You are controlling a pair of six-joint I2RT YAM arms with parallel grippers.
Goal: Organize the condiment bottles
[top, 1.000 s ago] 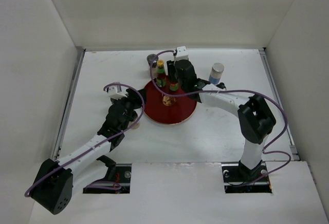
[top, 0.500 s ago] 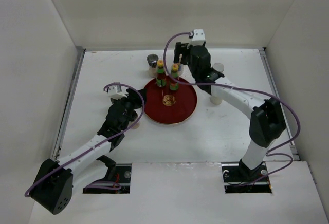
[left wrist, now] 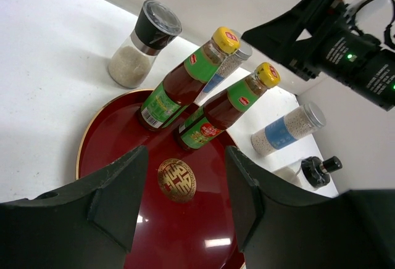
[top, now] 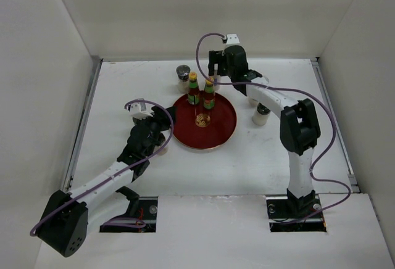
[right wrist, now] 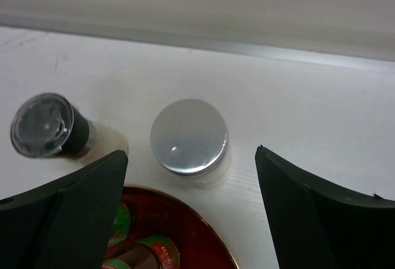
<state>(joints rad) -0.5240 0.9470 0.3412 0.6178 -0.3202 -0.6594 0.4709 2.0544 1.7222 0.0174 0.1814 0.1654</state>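
Yellow-capped dark glass sauce bottles, two, green-and-red labels with print too small to read, stand upright, long axes vertical, side by side at 12 o'clock on the round red tray with a gold emblem. Off the tray, all upright: two white silver-capped blue-banded shakers at 12 and 2 o'clock, and one black-lidded jar of white grains at 11. Left gripper sits partly open and empty at 9 o'clock; right gripper is spread wide and empty above the 12 o'clock shaker.
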